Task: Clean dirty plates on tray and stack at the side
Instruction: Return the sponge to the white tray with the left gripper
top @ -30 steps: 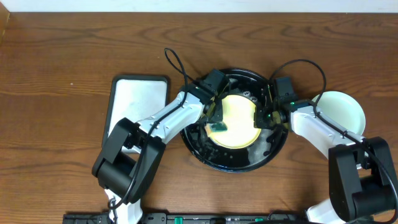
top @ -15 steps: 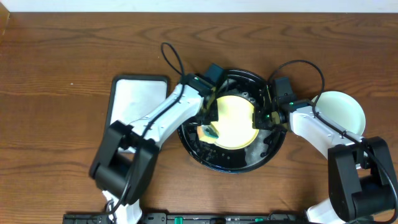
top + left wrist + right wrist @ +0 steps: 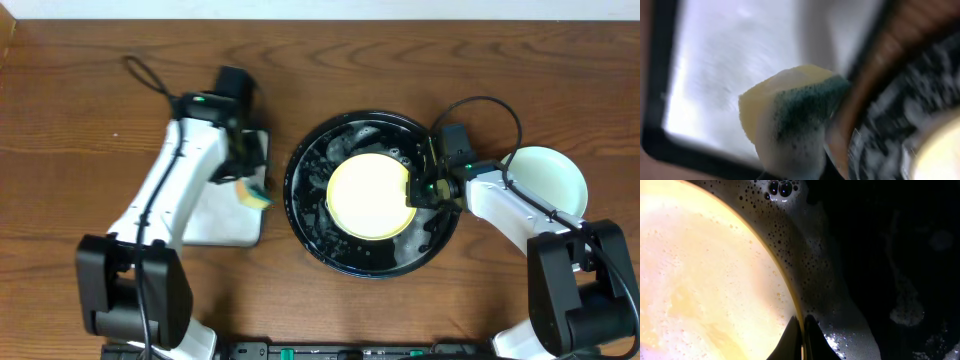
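Observation:
A pale yellow plate lies in the black round tray, which is wet with foam. No red mark shows on it. My right gripper is shut on the plate's right rim, seen close up in the right wrist view against the yellow plate. My left gripper is shut on a yellow and green sponge and holds it over the right edge of the white rectangular dish. A mint-green plate sits on the wood tabletop to the right of the tray.
The white black-edged dish lies left of the tray on the dark wood tabletop. Cables loop behind both arms. The tray rim shows at the right of the left wrist view.
My left gripper has lifted the sponge off the yellow plate and swung left out of the tray to the white dish. The right gripper has kept its hold on the plate rim.

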### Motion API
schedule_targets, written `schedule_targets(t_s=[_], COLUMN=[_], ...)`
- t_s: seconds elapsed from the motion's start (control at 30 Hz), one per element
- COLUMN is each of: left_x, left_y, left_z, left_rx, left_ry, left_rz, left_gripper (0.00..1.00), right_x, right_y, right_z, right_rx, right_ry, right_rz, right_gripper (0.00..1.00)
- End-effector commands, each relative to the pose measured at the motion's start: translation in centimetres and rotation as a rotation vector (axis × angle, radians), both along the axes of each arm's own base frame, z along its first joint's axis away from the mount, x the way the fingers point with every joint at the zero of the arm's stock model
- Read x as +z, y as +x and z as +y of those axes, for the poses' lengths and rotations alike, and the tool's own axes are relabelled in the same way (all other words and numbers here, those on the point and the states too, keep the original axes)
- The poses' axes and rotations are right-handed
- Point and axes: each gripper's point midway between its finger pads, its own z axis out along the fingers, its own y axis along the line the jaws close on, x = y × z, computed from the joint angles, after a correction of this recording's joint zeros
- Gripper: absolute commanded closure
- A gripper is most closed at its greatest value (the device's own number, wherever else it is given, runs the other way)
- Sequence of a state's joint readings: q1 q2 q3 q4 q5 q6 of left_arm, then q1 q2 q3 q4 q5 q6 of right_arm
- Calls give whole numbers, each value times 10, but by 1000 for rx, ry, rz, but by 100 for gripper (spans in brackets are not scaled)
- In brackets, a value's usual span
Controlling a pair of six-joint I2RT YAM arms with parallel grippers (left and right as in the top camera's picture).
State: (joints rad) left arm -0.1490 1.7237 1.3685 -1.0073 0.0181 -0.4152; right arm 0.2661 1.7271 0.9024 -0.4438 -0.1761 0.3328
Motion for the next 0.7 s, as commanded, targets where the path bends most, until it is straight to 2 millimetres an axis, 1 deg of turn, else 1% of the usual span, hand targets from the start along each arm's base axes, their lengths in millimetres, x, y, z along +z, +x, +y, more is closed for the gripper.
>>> schedule_targets(t_s=[0.0,0.1,0.17,0.2,0.27,0.3,0.4,0.43,0.57,0.67], left_x=[-21,-44,-53,-55,-55,-54,-43,-37,-8,8], left_y=[-5,-4,-4,-3,-2,-2,-3,-4,-1,0], left_z=[26,38,43,45,47,48,47,47,47,47], left_rx=[-37,-47,-55,-58,-59,-65,-65,-65,-67,-69], left_ry=[47,51,54,56,57,58,54,54,56,57], left_rz=[17,-10,-21,-26,-29,-31,-32,-37,-108,-160], left_gripper=[92,92,87,77,49,46,44,43,35,33], right_x=[-16,-16,-16,-16,-16,-16,-15,-15,-13,-8], right_y=[-12,-11,-11,-11,-11,-11,-10,-9,-5,-2], right_z=[-10,-10,-10,-10,-10,-10,-9,-9,-8,-7], right_rx=[-12,-12,-12,-12,-12,-12,16,25,34,34], right_ry=[-57,-56,-56,-56,-56,-56,-61,-62,-62,-58], right_rz=[48,46,44,44,44,44,34,29,15,1], right_gripper=[99,99,99,99,99,99,99,99,99,99])
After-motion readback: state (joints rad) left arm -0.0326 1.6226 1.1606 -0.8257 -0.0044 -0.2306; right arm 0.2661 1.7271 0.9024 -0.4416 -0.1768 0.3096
